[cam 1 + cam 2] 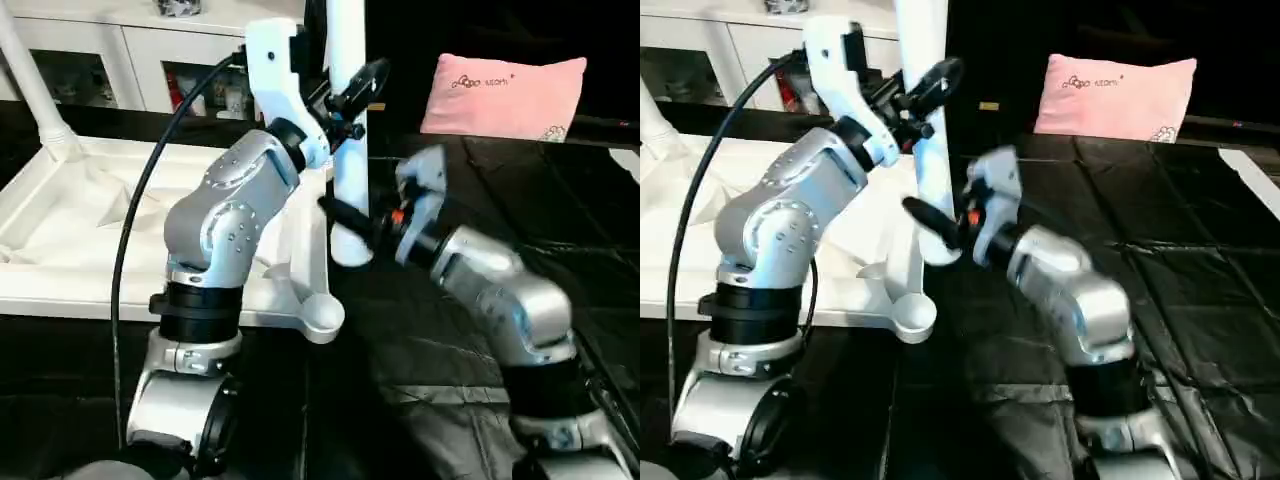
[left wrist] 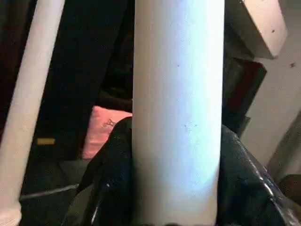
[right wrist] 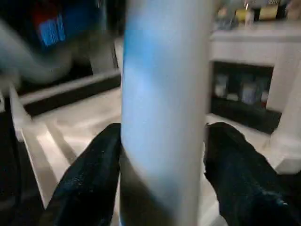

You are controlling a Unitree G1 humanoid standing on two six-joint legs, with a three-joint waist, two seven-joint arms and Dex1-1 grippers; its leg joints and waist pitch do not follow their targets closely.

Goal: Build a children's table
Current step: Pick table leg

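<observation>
White plastic makes up the whole children's table: its top [image 1: 70,230] lies upside down on a black-covered surface [image 1: 560,200] at the robot's left, ribbed underside facing up, with a round corner socket [image 1: 322,315] at the near right corner standing bare. One tube leg [image 1: 30,85] already rises from the far left corner, leaning toward the white cabinet [image 1: 110,60] with glass doors behind it. A second leg [image 1: 348,130] is held upright just off the right edge of the top, its lower end hanging in the air above the black cover beside the rim. Both arms are on this leg. The left gripper [image 1: 357,92] reaches in from the left, high on the tube, and in the left wrist view its two black fingers [image 2: 108,183] sit tight against either side of the leg [image 2: 178,113], clamped on it. The right gripper [image 1: 350,218] comes in from the right and lower down, and in the right wrist view its dark fingers [image 3: 89,174] flank the tube [image 3: 162,108] with the pads against its sides, gripping it as well. A black cable [image 1: 140,210] loops over the left forearm. A pink pillow [image 1: 500,92] leans at the back right, well apart from the table and the arms
</observation>
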